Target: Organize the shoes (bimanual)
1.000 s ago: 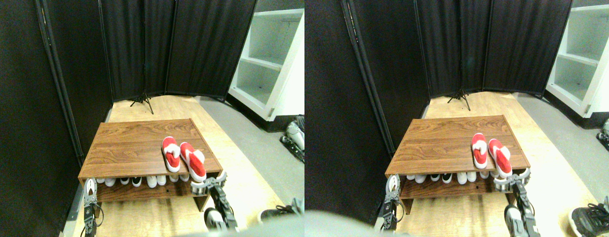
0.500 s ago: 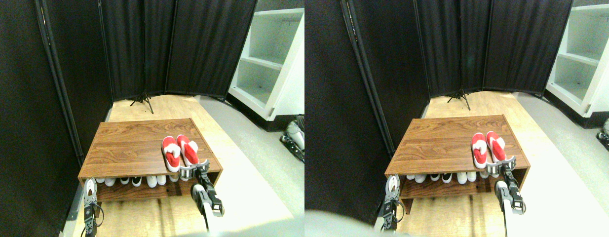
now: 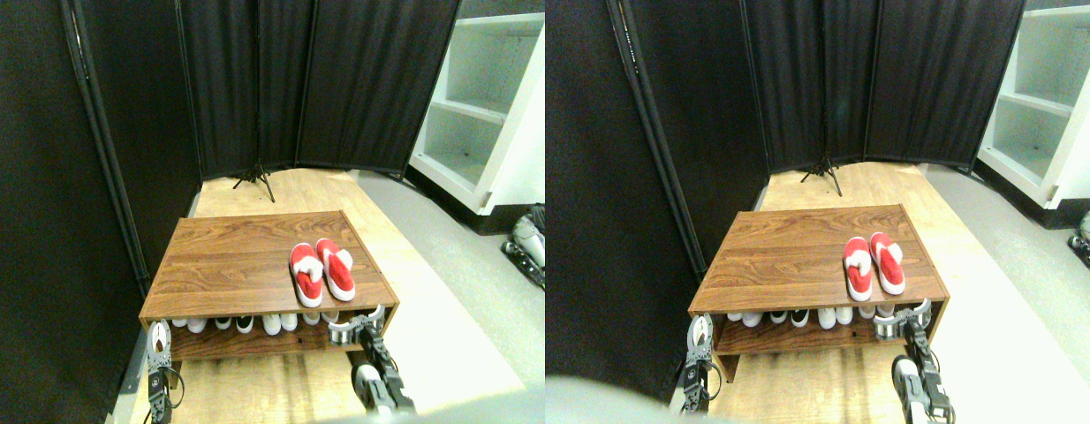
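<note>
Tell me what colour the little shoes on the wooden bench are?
Bright red shoes with white patches, stereo pair view.

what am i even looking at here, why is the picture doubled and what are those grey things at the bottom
It is one wide-angle camera with two eyes, on a four-legged robot, looking forward and down, so you see the same scene twice. The grey things are its two arms: the left gripper stands at the wooden shoe rack's front left corner, the right gripper sits open just in front of its right end. Neither holds anything. On top of the rack lie two red shoes side by side. A row of white and black shoes shows on the shelf below.
</note>
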`<move>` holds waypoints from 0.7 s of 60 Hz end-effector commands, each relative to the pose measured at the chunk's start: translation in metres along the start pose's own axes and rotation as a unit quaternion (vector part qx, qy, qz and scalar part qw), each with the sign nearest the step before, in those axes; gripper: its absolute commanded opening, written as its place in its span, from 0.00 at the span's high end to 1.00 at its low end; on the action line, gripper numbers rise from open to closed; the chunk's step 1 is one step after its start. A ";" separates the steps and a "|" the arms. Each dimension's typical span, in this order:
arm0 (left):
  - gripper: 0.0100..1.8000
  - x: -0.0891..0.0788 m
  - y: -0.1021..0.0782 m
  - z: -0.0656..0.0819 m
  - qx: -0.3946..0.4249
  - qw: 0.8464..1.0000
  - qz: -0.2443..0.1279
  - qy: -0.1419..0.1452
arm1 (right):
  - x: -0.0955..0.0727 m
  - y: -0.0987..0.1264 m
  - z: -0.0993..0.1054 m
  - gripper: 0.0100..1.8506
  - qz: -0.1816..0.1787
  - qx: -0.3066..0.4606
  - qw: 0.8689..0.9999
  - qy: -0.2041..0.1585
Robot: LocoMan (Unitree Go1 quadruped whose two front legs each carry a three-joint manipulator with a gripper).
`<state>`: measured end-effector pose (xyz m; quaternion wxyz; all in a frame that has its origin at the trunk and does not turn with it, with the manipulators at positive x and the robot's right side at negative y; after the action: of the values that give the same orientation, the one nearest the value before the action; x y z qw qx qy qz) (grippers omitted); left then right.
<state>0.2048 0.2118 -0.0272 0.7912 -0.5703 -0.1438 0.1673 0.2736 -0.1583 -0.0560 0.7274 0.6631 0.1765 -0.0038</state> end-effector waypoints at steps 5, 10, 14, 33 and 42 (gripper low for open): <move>1.00 0.002 -0.005 -0.003 -0.006 1.000 -0.017 -0.001 | -0.029 0.021 0.004 0.16 0.053 -0.042 0.997 -0.027; 1.00 0.003 -0.006 -0.005 -0.011 1.000 -0.016 0.005 | -0.040 0.023 0.011 0.30 0.057 -0.043 0.996 -0.052; 1.00 0.003 -0.007 -0.006 -0.011 1.000 -0.018 0.009 | -0.047 0.028 0.018 0.68 0.038 -0.071 0.989 -0.122; 1.00 -0.001 -0.008 -0.006 -0.017 1.000 -0.015 -0.003 | -0.030 0.046 0.072 1.00 0.078 -0.132 0.965 -0.212; 1.00 -0.004 -0.008 -0.002 -0.018 1.000 -0.018 -0.005 | -0.006 0.053 0.086 1.00 0.073 -0.127 0.961 -0.234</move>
<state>0.2031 0.2066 -0.0316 0.7837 -0.5795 -0.1381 0.1756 0.2871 -0.2379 0.0035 0.8212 0.5620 -0.0465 -0.0875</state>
